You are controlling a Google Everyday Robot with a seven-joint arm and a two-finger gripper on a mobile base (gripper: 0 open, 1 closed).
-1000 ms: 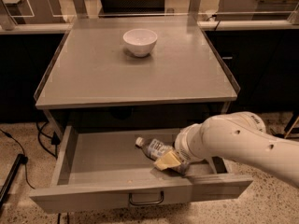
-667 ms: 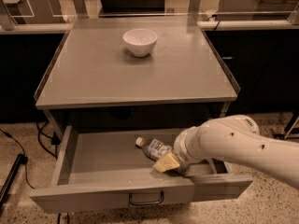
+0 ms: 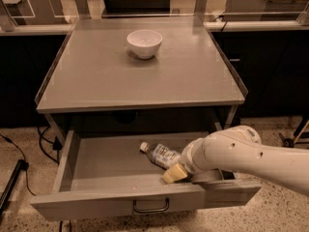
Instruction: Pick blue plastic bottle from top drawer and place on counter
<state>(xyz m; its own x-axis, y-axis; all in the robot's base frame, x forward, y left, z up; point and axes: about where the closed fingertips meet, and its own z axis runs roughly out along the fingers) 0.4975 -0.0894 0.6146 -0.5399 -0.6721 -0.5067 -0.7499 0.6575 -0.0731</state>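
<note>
The top drawer (image 3: 96,197) is pulled open below the counter (image 3: 120,76). The blue plastic bottle (image 3: 161,155) lies on its side on the drawer floor, right of the middle, with its white cap pointing back left. My gripper (image 3: 175,171) reaches into the drawer from the right on a thick white arm. It sits at the bottle's right end and covers that end. A pale yellow part of it rests by the drawer's front wall.
A white bowl (image 3: 144,43) stands at the back middle of the counter. Low rims run along the counter's sides. Dark cabinets flank it on both sides. Cables (image 3: 19,153) lie on the speckled floor at the left. The drawer's loop handle (image 3: 150,207) faces me.
My arm has shifted slightly left and lower over the bottle's right end. The bottle and the bowl have stayed where they were.
</note>
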